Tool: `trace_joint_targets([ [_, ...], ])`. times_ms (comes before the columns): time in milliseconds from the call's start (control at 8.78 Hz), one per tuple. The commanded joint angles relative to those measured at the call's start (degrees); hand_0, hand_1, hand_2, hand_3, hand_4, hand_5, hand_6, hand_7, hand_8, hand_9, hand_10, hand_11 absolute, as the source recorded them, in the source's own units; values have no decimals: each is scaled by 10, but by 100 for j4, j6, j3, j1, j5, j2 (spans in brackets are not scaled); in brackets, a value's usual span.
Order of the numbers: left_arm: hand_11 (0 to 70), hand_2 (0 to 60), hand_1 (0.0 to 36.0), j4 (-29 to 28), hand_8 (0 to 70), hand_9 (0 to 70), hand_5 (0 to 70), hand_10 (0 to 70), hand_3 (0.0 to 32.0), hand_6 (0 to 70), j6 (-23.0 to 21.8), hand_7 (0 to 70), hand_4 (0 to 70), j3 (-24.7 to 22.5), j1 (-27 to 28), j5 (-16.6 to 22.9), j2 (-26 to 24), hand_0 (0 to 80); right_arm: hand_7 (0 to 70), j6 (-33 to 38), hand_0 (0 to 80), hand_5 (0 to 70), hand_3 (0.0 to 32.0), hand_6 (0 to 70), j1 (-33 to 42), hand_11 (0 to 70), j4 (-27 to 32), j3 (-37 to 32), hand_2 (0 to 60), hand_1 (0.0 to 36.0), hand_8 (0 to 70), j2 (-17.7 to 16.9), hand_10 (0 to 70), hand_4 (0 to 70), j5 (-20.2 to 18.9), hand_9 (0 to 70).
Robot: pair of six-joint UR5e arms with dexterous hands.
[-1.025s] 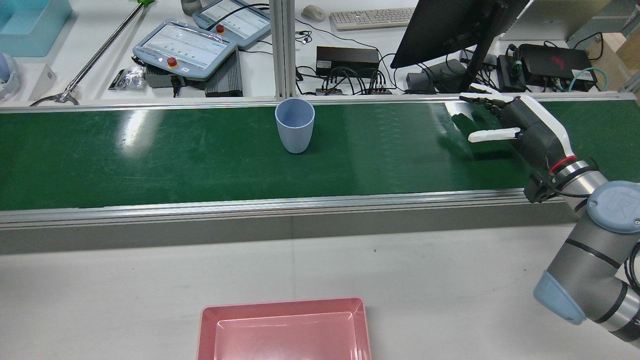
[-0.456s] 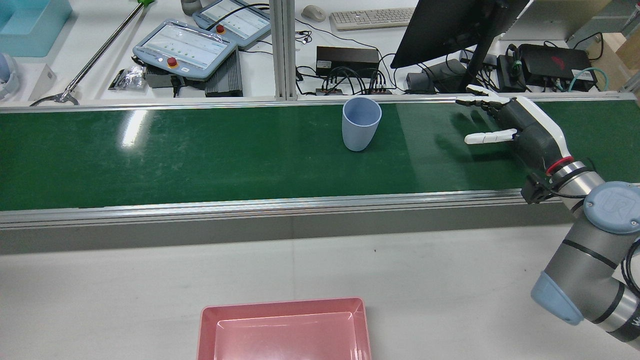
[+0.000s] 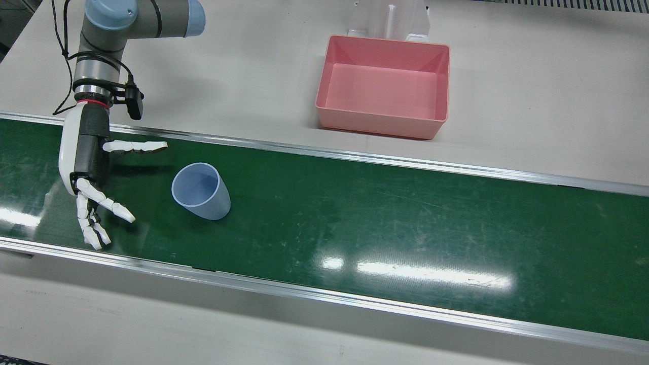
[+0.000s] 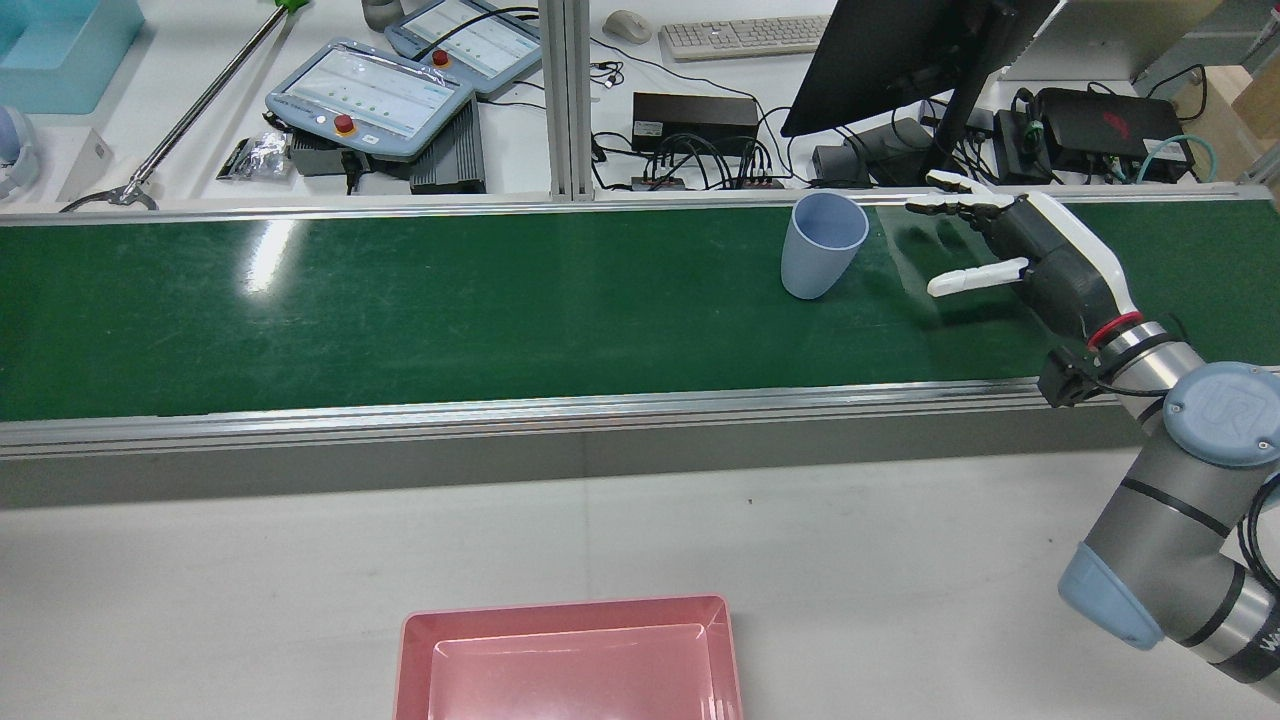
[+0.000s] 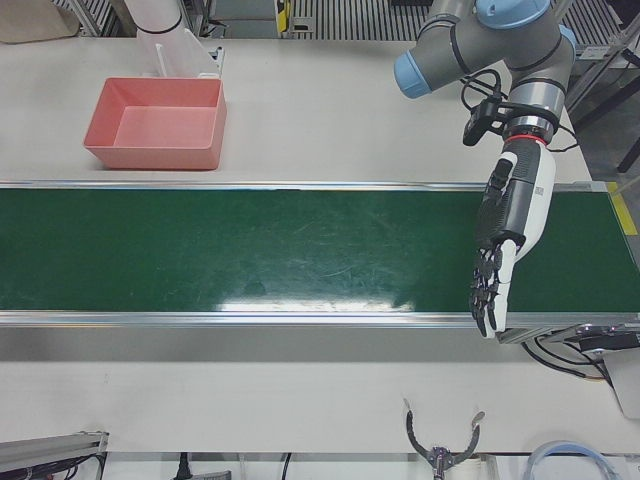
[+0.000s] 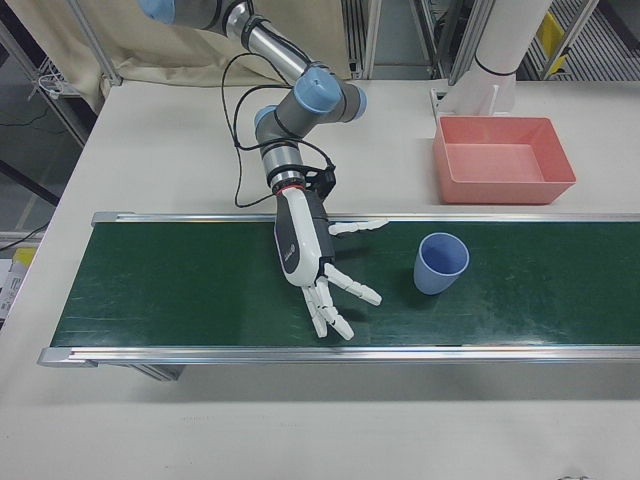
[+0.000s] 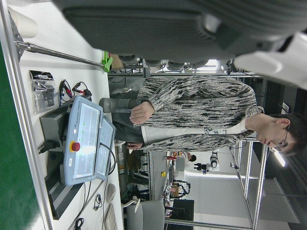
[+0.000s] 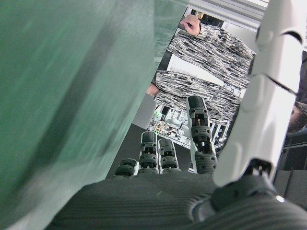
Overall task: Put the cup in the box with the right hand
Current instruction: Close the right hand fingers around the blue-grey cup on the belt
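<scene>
From my rear view the pink box (image 4: pixel 570 655) sits empty nearest on the tabletop; beyond it, on the green belt (image 4: pixel 400 300), my right hand (image 4: pixel 1010 250) hangs spread and empty just beside the upright blue cup (image 4: pixel 820 245); grasping, lifting and placing all remain

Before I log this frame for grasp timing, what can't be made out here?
- Cup: absent from the right hand view; blurred green belt, fingers, a person and the room beyond fill it.
- Pink box: its near side is cut off by the rear view's bottom edge.
- Left hand: the left-front view shows only its back, so finger spread is unclear.
- Gap between right hand and cup: no view gives scale.
</scene>
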Motion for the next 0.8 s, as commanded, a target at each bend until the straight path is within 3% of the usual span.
trace_joint_targets([
  [0,0,0,0,0,0,0,0,0,0,0,0,0,0,8,0,0,0,0,188,-25,519,62,0,57,5,62,-6,0,103,166,107,0,31,172,-1,191],
  [114,0,0,0,0,0,0,0,0,0,0,0,0,0,8,0,0,0,0,189,-25,526,62,0,57,5,62,3,-9,35,148,106,0,31,198,8,192],
  [342,0,0,0,0,0,0,0,0,0,0,0,0,0,8,0,0,0,0,213,-33,541,65,0,64,32,73,-6,-9,0,148,121,-9,38,228,182,213],
  [456,0,0,0,0,0,0,0,0,0,0,0,0,0,8,0,0,0,0,233,-42,539,68,0,69,32,84,-41,-9,77,173,131,-17,45,218,306,230],
  [570,0,0,0,0,0,0,0,0,0,0,0,0,0,8,0,0,0,0,283,-51,549,72,0,81,49,99,-67,0,84,180,153,-44,56,249,403,268],
  [684,0,0,0,0,0,0,0,0,0,0,0,0,0,8,0,0,0,0,478,-51,548,89,0,129,101,192,-67,0,251,209,237,-70,120,303,412,407],
])
